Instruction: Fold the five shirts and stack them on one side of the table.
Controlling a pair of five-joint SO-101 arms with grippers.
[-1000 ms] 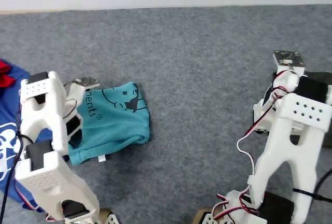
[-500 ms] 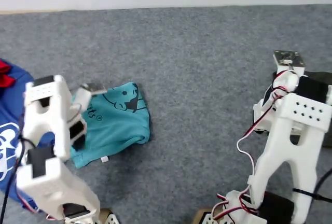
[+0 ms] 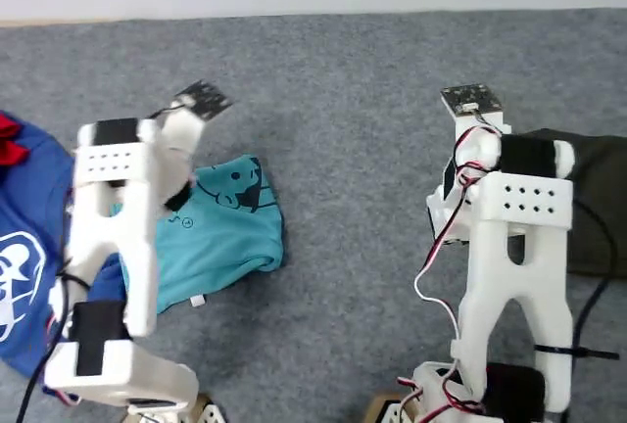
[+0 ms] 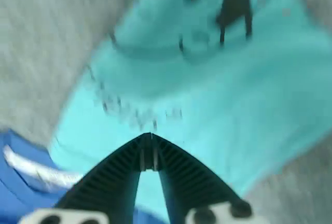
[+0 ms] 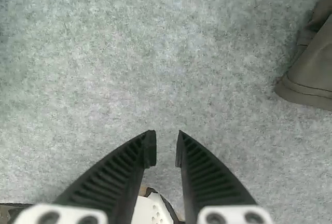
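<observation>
The folded turquoise cotton shirt with a dark print (image 3: 230,227) lies left of centre in the high view. It lies against a rumpled blue shirt (image 3: 24,247) at the left edge, so a grab along that seam would likely catch both cloths or drag the fold open. A dark olive shirt (image 3: 593,198) waits at the right edge, well apart. The left gripper (image 4: 148,154) hangs over the turquoise shirt, its fingers (image 4: 116,177) clenched tip to tip on nothing. The right gripper (image 5: 165,149) has its fingers parted by a narrow slit, empty, over the bare grey felt worktop (image 5: 129,53).
</observation>
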